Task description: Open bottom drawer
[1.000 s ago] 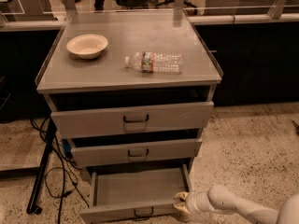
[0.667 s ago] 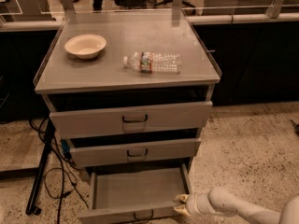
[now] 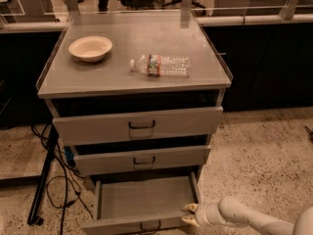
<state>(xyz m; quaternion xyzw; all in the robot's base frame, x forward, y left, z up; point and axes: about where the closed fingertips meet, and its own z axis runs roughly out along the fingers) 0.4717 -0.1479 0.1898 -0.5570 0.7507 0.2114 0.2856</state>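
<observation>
The bottom drawer [image 3: 142, 199] of the grey cabinet is pulled far out, showing its plain grey inside. Its small dark pull handle [image 3: 150, 226] sits at the lower frame edge. My gripper [image 3: 190, 214] is at the drawer's front right corner, with one fingertip above and one below the corner of the front panel. The white arm [image 3: 249, 219] comes in from the lower right.
The middle drawer [image 3: 142, 159] and top drawer [image 3: 139, 124] stand slightly out. On the cabinet top [image 3: 205, 72] lie a cream bowl [image 3: 90, 48] and a plastic water bottle [image 3: 161, 65] on its side. Black cables and a stand leg [image 3: 44, 180] are on the floor at left.
The view has not shifted. The drawer and gripper stand much as before, with the gripper still at the drawer's right front corner.
</observation>
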